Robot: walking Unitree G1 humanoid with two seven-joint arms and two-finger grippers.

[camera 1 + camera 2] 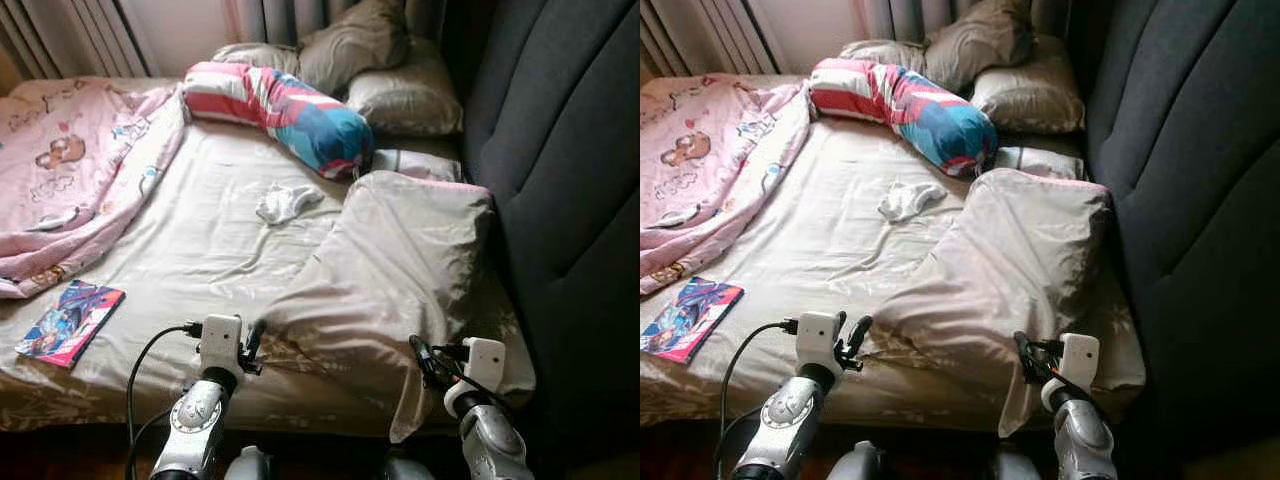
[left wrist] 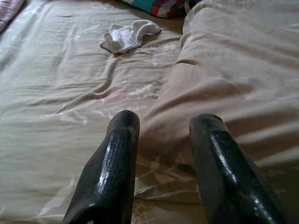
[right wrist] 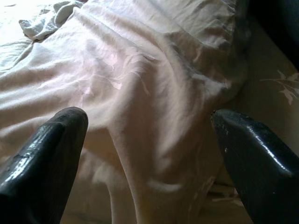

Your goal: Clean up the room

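A big beige pillow (image 1: 390, 270) lies askew on the bed's right side, one corner hanging over the front edge. My left gripper (image 1: 254, 342) is open at the pillow's near left corner, fingers (image 2: 119, 154) well above the sheet. My right gripper (image 1: 422, 356) is wide open at the pillow's near right edge, with nothing between its fingers. A crumpled white cloth (image 1: 287, 202) rests mid-bed. A colourful book (image 1: 70, 322) lies near the front left edge.
A striped red, white and blue bolster (image 1: 280, 105) lies across the back, with two grey-beige pillows (image 1: 400, 90) behind it. A pink printed blanket (image 1: 70, 170) covers the bed's left. The dark padded headboard (image 1: 570, 200) rises on the right.
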